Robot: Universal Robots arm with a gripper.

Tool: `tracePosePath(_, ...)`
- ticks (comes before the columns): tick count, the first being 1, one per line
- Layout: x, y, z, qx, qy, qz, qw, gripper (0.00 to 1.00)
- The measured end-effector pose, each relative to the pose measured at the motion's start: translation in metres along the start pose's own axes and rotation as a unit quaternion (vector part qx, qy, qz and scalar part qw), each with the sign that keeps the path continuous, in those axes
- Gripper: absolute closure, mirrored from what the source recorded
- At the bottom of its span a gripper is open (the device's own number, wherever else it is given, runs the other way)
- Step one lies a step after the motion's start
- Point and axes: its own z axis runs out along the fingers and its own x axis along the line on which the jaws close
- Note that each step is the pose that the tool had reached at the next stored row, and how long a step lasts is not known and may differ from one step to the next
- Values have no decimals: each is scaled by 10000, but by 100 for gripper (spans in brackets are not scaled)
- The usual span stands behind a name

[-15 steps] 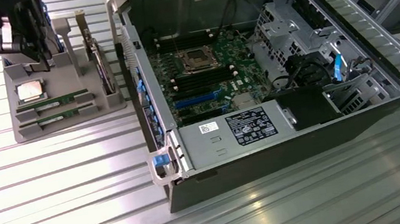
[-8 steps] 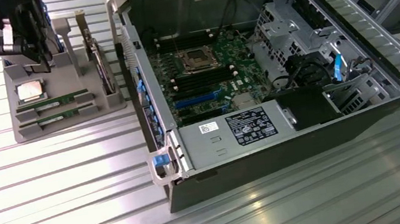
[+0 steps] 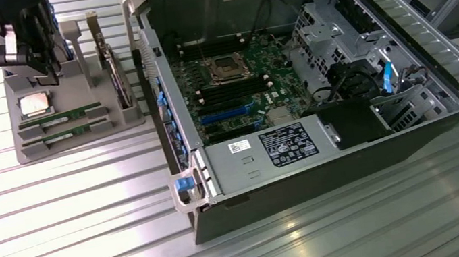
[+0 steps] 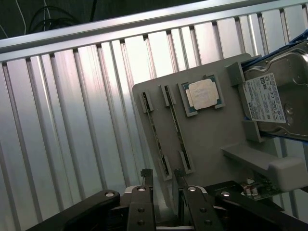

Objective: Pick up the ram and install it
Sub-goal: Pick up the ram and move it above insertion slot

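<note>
Two ram sticks stand on edge in slots of a grey holder tray (image 3: 42, 151) at the exterior view's left: one ram (image 3: 61, 117) nearer the processor, the other ram (image 3: 66, 134) just beside it. From the wrist they look like two thin dark strips, ram (image 4: 155, 134) and ram (image 4: 177, 131), on the tray (image 4: 211, 139). My gripper (image 3: 46, 70) hangs above the tray's far end, apart from the sticks. Its fingers (image 4: 146, 174) are open and hold nothing; the gripper (image 4: 162, 177) is lined up roughly with the sticks' near ends.
A silvery processor (image 3: 34, 103) (image 4: 202, 94) and a hard drive (image 4: 276, 101) share the tray. An open computer case (image 3: 187, 196) lies at the exterior view's right, with its motherboard (image 3: 233, 87), black memory slots and power supply (image 3: 273, 149). Everything rests on a ribbed metal table (image 3: 61, 222).
</note>
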Motion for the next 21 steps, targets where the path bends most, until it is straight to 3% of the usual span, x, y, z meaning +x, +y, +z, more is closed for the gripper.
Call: tracePosePath(21,8,-5,77,0,0,0,10000,70)
